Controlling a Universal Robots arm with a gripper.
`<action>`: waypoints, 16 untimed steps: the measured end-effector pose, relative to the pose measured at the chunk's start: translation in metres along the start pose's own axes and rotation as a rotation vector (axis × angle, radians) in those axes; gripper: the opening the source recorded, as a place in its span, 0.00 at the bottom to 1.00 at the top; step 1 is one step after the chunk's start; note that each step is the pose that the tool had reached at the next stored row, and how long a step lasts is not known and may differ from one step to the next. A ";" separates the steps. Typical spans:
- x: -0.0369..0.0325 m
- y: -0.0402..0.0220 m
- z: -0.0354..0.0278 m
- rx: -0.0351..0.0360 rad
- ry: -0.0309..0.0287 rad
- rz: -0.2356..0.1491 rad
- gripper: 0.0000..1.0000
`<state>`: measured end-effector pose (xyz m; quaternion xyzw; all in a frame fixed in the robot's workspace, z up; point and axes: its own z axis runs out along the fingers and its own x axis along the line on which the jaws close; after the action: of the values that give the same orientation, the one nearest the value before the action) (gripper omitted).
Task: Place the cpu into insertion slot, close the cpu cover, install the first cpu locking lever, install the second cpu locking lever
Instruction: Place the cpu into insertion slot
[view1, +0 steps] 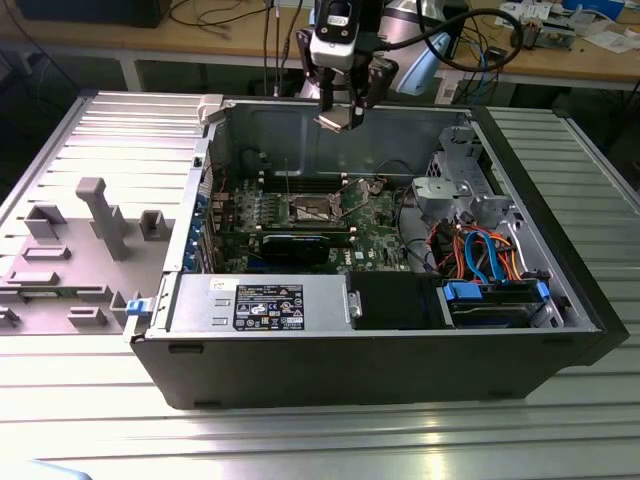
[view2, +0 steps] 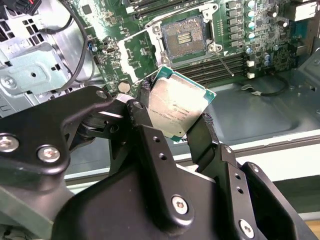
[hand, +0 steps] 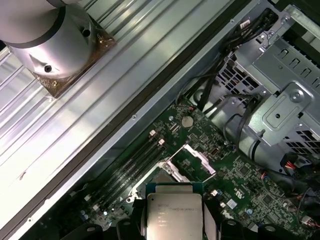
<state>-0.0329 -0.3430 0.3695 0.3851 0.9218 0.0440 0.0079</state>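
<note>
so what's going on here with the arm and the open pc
The arm's gripper is shut on the cpu and holds it in the air above the open computer case. On the green board below, the insertion slot sits empty, and the cpu cover is swung up beside it. The chip is not yet in the slot and the cover is not yet closed.
</note>
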 end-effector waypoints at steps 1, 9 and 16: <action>0.0000 0.0000 0.0001 -0.0002 -0.0009 0.010 0.55; 0.0000 0.0000 0.0002 -0.0012 -0.0052 0.059 0.55; 0.0000 0.0000 0.0002 -0.0013 -0.0055 0.063 0.55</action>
<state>-0.0329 -0.3430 0.3693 0.4140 0.9092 0.0437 0.0092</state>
